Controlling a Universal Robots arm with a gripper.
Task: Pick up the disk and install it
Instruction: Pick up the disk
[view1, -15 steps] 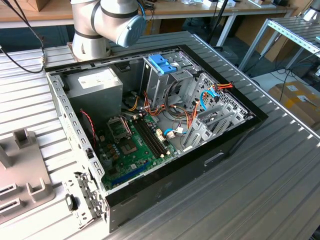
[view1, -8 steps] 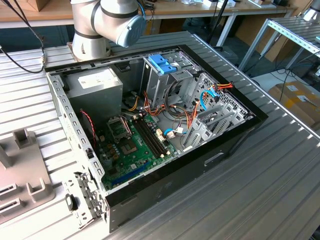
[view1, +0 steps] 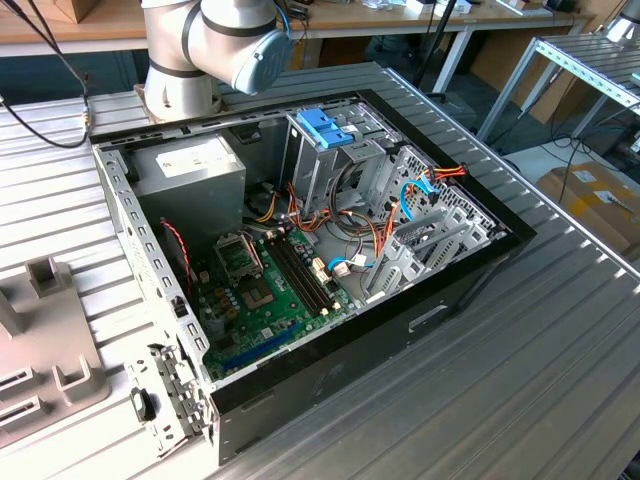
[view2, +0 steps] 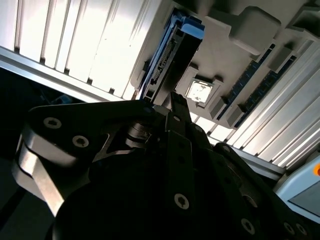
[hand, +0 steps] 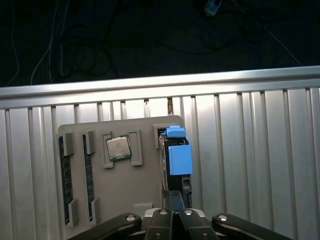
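Note:
The disk stands on edge in a slot of a grey holder tray, its light-blue frame uppermost. In the second wrist view the disk shows its dark connector edge and blue corner. My gripper hovers just over the disk's near end, fingers pressed together and shut with nothing between them. In the second wrist view the gripper points at the disk's lower end. The open computer case lies on the table in the exterior view, with a metal drive cage topped in blue plastic inside it.
The holder tray also carries a processor chip and two memory sticks. Part of this tray sits at the exterior view's left. Inside the case are a green motherboard, a grey power supply and loose cables. The ribbed table's edge runs just beyond the tray.

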